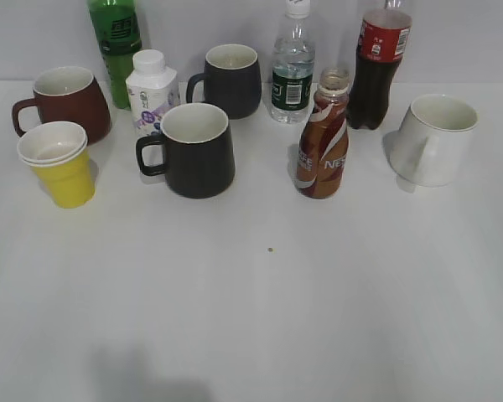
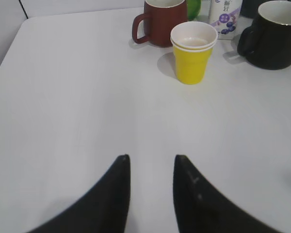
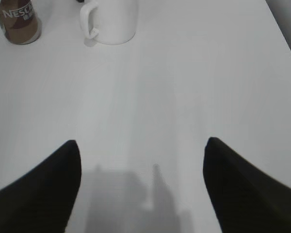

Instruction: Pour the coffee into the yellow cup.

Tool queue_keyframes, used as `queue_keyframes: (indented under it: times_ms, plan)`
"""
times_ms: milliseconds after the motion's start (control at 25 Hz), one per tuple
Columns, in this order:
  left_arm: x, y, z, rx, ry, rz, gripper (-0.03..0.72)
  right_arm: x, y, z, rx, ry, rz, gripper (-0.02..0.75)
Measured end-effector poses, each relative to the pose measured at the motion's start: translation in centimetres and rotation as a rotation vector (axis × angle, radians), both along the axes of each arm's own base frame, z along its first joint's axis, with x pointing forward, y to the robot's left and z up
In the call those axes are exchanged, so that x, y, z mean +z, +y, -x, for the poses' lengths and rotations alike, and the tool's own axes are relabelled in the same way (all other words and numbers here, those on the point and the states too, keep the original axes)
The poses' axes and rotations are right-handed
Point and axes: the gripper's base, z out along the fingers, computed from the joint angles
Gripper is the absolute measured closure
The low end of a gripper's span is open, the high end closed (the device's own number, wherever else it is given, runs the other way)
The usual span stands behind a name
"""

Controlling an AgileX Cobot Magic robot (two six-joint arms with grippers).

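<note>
coffee bottle [image 1: 324,138] upright, uncapped | ahead-left of spread, empty right gripper [image 3: 141,145] | left gripper [image 2: 151,162] narrowly parted, faces yellow cup [image 2: 193,52]

From my right wrist I read "NESC" in white letters on the brown coffee bottle [image 3: 18,22]; the exterior view shows only "NES" of it. The milk carton [image 1: 151,90], green bottle [image 1: 116,42], water bottle [image 1: 292,71] and cola bottle [image 1: 379,63] carry print too small to read.
</note>
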Motion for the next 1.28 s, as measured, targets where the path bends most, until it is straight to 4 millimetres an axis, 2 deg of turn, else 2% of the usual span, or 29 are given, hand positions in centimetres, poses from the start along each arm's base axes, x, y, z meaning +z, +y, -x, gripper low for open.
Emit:
queue_keyframes:
  times_ms: [1080, 1280]
  plan:
    - [0.0, 0.0, 0.0, 0.0, -0.003, 0.0, 0.448, 0.0, 0.0, 0.0, 0.0, 0.0, 0.0, 0.15]
    - [1.5, 0.3, -0.7, 0.023, -0.118, -0.034, 0.448, 0.6, 0.1, 0.1, 0.009, -0.04, -0.012, 0.15]
